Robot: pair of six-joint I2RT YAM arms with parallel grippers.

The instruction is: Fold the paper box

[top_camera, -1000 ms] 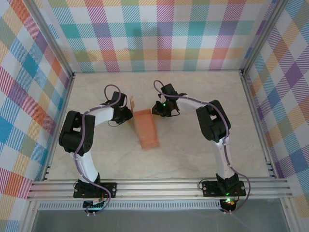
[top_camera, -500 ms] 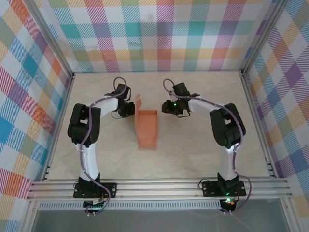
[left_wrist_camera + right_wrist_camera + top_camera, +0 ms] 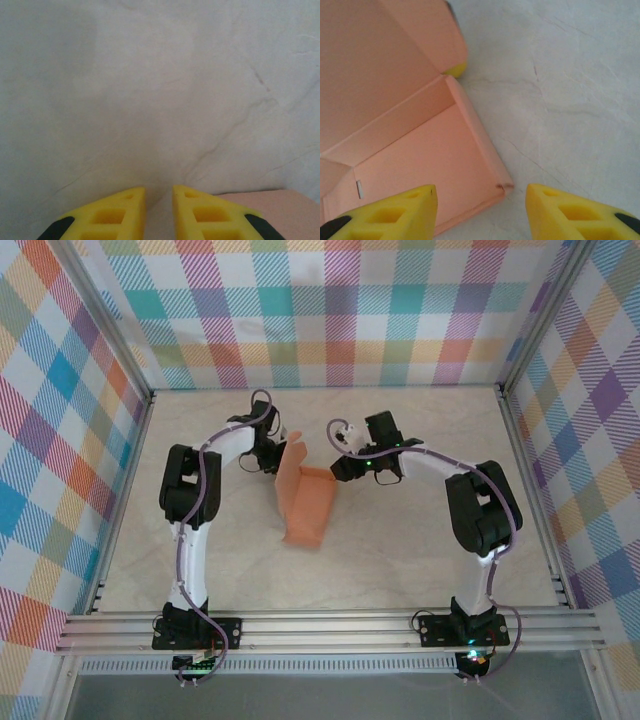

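Left hand (image 3: 159,192): fingers nearly pressed together, narrow gap; whether pinching card edge just beside, cannot tell. Paper box (image 3: 310,505): part-folded, one flap raised, mid tabletop (image 3: 420,560), nearer far edge, between hands. Right hand (image 3: 480,189): spread, over box corner.

Salmon-orange paper box (image 3: 308,505) — pastel plaid walls (image 3: 330,310)

Left gripper (image 3: 159,200) sits low in frame, its 2 yellow jaws a narrow slit apart over the pale, veined tabletop (image 3: 160,90). The salmon paper box (image 3: 282,212) peeks in bottom right.
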